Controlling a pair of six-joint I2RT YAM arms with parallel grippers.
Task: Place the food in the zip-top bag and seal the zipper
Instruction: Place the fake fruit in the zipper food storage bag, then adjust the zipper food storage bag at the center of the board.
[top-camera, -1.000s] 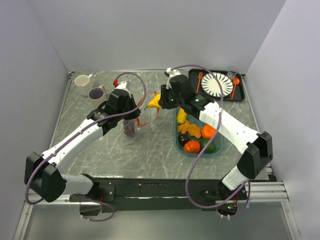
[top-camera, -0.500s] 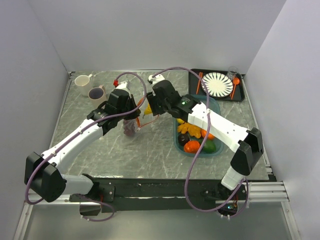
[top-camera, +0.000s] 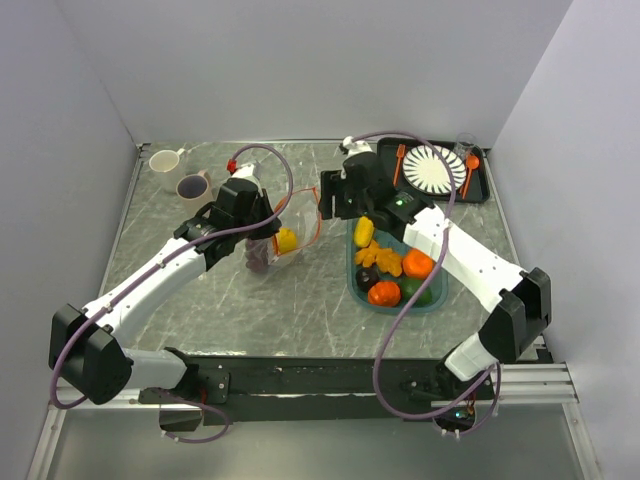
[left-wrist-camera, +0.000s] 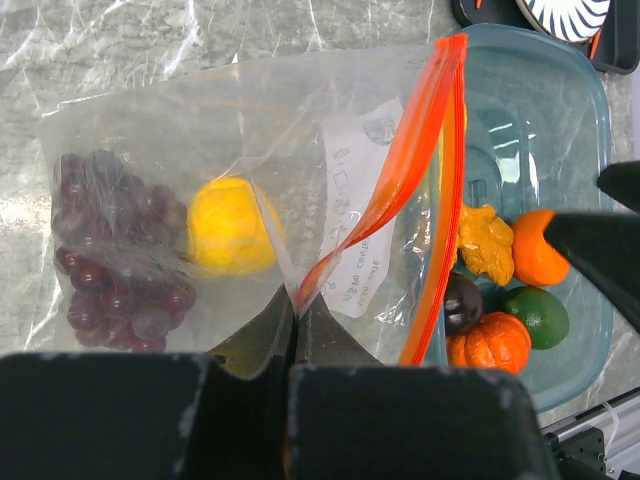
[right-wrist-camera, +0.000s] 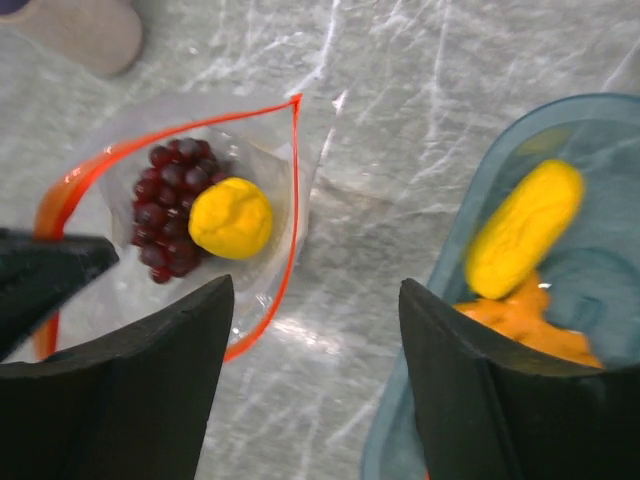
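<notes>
Two items, grapes (left-wrist-camera: 110, 250) and yellow fruit (left-wrist-camera: 230, 225), are bagged | zip-top bag (left-wrist-camera: 350, 150) judged floppy, slick; best pinched at zipper (left-wrist-camera: 440, 200) | left gripper (left-wrist-camera: 293, 335) clamped on bag lip | right gripper (right-wrist-camera: 315, 300) spread, empty, at bag's 1 o'clock

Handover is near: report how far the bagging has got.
Done: grapes and one yellow fruit lie in the zip-top bag. In hand: left gripper pinches the bag's edge, mouth open; right gripper hangs open and empty. Left: several pieces in the teal tray, then sealing the zipper.
</notes>
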